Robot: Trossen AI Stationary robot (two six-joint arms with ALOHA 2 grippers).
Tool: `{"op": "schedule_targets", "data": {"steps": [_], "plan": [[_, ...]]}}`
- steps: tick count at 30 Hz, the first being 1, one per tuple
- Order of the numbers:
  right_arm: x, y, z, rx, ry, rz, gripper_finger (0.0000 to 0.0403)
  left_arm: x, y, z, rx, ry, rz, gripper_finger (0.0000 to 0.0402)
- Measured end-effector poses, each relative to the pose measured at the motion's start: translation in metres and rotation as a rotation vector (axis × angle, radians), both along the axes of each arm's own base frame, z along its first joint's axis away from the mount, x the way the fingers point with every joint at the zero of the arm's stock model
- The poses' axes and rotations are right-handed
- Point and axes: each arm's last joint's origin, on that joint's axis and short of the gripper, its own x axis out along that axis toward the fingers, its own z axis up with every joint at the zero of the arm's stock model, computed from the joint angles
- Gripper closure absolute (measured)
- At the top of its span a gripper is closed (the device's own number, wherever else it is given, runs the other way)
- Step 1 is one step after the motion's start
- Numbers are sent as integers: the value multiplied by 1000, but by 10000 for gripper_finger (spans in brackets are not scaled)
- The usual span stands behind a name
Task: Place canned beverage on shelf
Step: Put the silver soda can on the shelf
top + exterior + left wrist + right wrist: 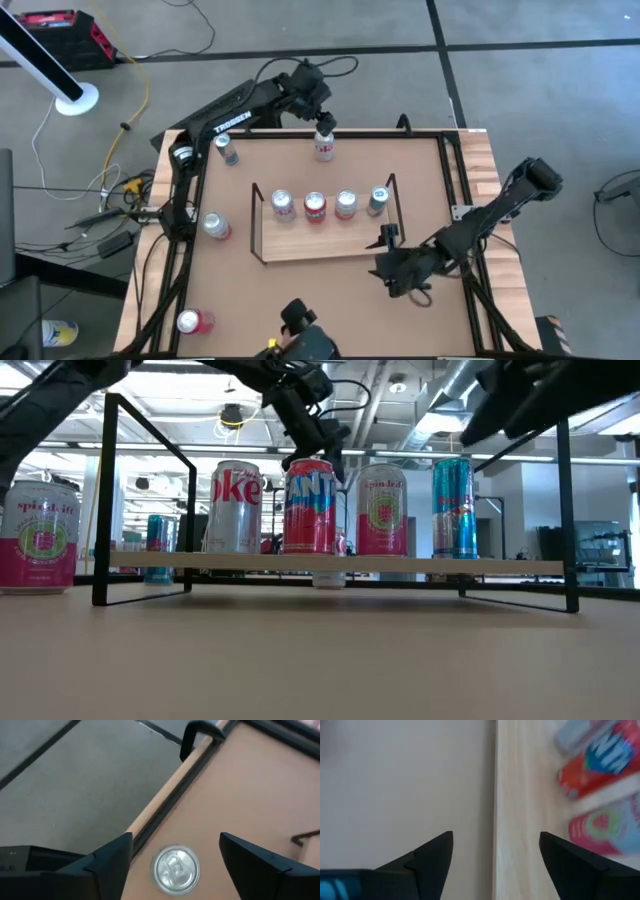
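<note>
So the shelf [300, 245], a light-wood board with thin black wire ends, sits mid-table holding four cans [314, 207]. Left gripper [323, 127] hangs spread over a far-edge can [324, 148] (label unreadable); right gripper [388, 238] gapes empty beside the shelf.

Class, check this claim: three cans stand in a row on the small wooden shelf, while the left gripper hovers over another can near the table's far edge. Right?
Not quite. The high view shows four cans on the shelf, not three. The rest holds: the left gripper hovers over a can near the far edge.
</note>
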Motion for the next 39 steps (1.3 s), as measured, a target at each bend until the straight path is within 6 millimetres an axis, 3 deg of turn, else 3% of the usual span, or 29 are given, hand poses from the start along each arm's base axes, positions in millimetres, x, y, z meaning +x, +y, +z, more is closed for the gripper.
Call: {"op": "schedule_targets", "data": {"steps": [5,12,24,32,36,39], "plan": [[-11,-8,-5,27,-147,30,119,6,8,-7,-25,-19,19,80],[-19,-16,-35,-3,-176,19,127,3,9,-15,-7,44,28,72],[-19,-18,-32,-3,-191,24,127,8,4,-25,-5,113,-22,72],[-18,-17,-31,11,-202,21,127,-23,16,22,-68,51,-77,72],[-18,-17,-30,26,-208,32,127,-36,25,14,-194,68,-81,72],[-18,-16,-30,26,-207,37,127,-32,27,6,-197,98,-81,72]]}}
